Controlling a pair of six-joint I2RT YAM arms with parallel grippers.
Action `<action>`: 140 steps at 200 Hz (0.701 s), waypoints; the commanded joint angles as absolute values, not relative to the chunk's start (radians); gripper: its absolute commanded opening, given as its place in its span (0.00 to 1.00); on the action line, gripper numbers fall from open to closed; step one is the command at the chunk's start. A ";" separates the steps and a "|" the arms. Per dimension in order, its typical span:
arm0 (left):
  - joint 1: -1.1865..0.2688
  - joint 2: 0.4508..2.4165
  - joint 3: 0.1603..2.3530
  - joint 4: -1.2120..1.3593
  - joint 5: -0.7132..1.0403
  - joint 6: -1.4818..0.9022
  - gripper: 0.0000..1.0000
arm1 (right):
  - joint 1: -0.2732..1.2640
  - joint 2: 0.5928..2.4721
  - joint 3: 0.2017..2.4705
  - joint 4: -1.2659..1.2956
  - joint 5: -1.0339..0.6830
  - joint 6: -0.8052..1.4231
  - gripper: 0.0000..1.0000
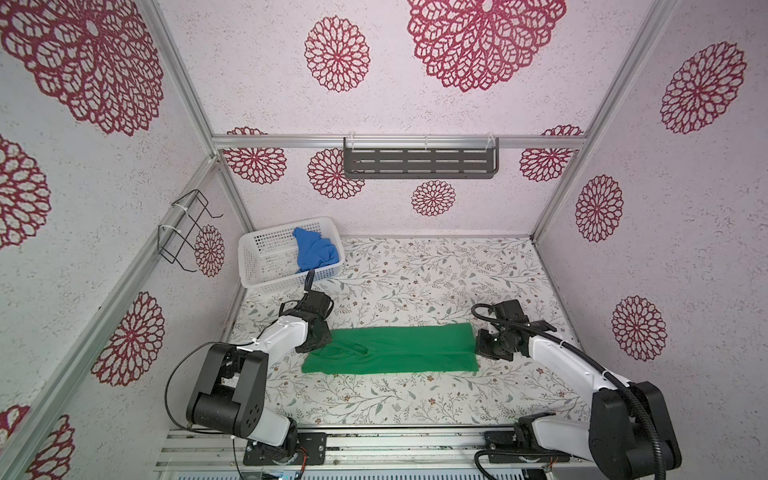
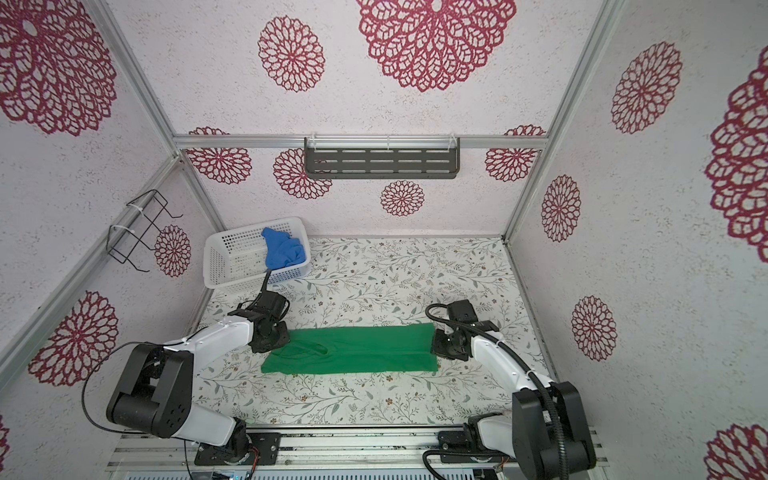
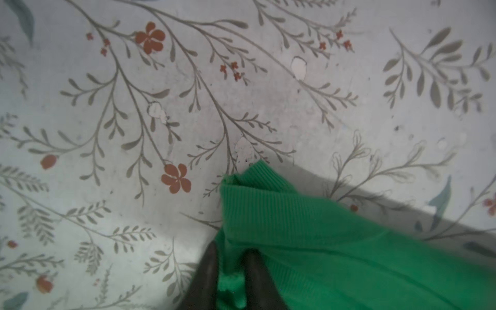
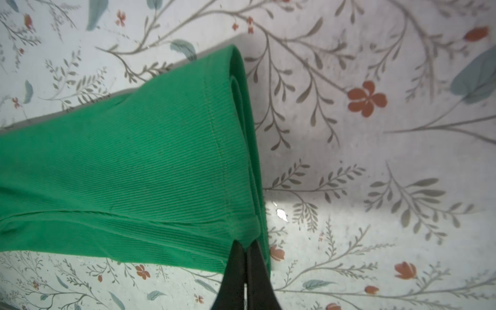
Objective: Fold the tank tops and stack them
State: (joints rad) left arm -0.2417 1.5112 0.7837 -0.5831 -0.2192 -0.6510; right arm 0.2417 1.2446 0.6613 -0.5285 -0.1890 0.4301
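Far left at the back of the bench point(image 1: 415, 282), the blue tank top point(image 1: 313, 249) lies crumpled in the white basket point(image 1: 282, 283), well apart from both arms. In front of it, the left gripper point(image 3: 230, 257) sits at the strap end of the green tank top point(image 1: 399, 349). Its fingers are narrowly apart with a bunch of cloth between them (pinched or slack, I cannot tell). The green top lies as a long, narrow strip, its long axis running left to right straight from one gripper to the other, neck to the left and hem to the right. At the hem end, the right gripper point(image 4: 245, 247) is clamped on a corner of the layered hem. The next fold probably means carrying one end along that axis onto the other, and each arm is nearest its own end.
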 commanded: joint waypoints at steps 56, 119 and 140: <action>-0.256 1.243 0.880 -0.822 -0.233 -0.670 0.53 | 0.288 1.253 0.687 -0.499 -0.194 0.469 0.00; -0.572 1.307 0.840 -0.603 -0.017 -0.921 0.53 | 0.289 1.252 0.707 -0.495 -0.175 0.465 0.00; -0.618 1.386 0.855 -0.538 -0.009 -0.943 0.47 | 0.288 1.253 0.707 -0.499 -0.170 0.460 0.00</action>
